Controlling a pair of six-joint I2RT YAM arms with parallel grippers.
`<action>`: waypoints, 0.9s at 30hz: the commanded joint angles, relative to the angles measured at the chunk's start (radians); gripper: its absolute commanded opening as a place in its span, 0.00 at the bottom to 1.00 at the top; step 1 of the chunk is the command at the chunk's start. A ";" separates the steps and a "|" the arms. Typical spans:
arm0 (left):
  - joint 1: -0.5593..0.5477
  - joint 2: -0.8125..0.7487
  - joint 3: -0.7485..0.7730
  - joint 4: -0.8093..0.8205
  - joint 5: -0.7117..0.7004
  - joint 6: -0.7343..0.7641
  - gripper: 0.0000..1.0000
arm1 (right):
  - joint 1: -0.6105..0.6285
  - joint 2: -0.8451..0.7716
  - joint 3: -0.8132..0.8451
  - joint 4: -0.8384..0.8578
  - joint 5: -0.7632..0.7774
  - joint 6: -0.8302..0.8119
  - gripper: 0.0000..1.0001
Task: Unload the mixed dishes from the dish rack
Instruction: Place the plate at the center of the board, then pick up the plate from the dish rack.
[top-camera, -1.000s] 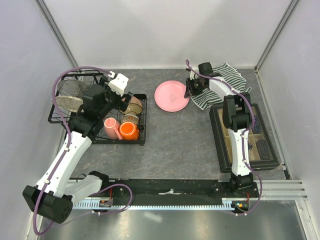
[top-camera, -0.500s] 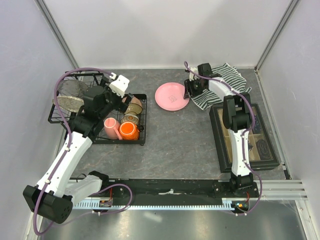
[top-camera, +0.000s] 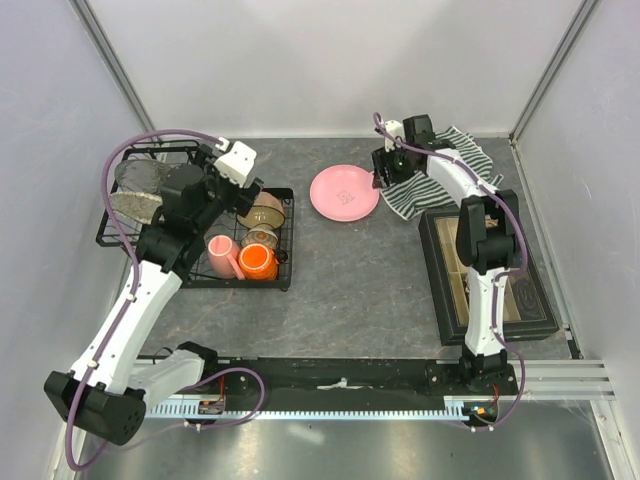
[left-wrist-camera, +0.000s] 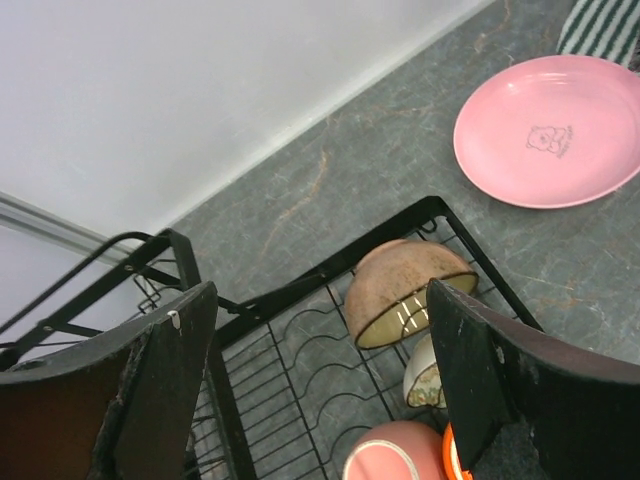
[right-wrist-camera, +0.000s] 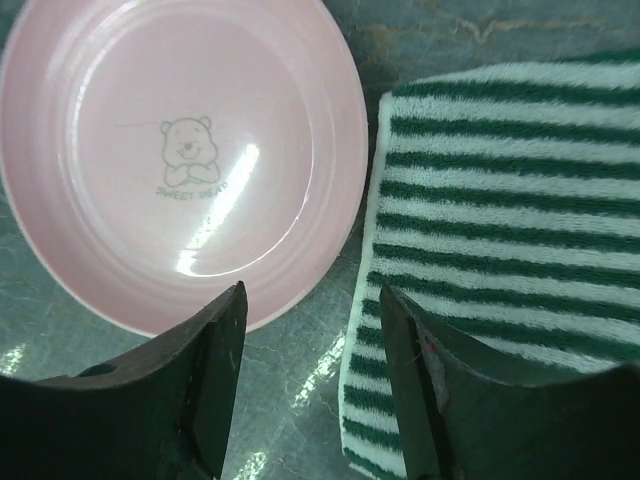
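**Both tools open, most dishes in the rack**

The left tool (left-wrist-camera: 320, 340) has its two fingers wide apart. It holds nothing. It hangs over the flat part of the dish rack (left-wrist-camera: 250, 312). Right under it, between the fingers in the left wrist view, is the tan-brown bowl (left-wrist-camera: 400, 285). The bowl is tipped on its side in the far corner of the rack. Just beside it is the small floral bowl (left-wrist-camera: 425, 372), nearer the arms. Next come the pink mug (left-wrist-camera: 390, 462) and the orange mug (top-camera: 257, 261), side by side at the near end of the rack. The small patterned oval dish (top-camera: 132, 203) is in the taller basket part on the left. The arm hides some of it.

The right tool (right-wrist-camera: 312, 370) also has its fingers apart, and it holds nothing. It is over the spot where the pink round plate (right-wrist-camera: 180, 150) meets a green and white striped cloth (right-wrist-camera: 500, 200). I cannot tell if the tool touches either one. The plate lies flat on the grey worktop (top-camera: 350, 280), out of the rack, with a little bear drawn in the middle. The cloth is right beside the plate. Nearer the arms than the cloth is a dark box (top-camera: 440, 290) with small parts inside, under the right arm.
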 joint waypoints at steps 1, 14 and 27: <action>0.006 0.041 0.101 0.037 -0.077 0.076 0.92 | -0.003 -0.112 -0.012 0.001 -0.008 -0.024 0.64; 0.171 0.287 0.587 -0.421 -0.023 0.628 0.91 | -0.003 -0.316 -0.190 0.012 -0.042 -0.085 0.66; 0.306 0.345 0.710 -0.785 0.067 1.136 0.91 | -0.002 -0.316 -0.272 0.073 -0.121 -0.058 0.70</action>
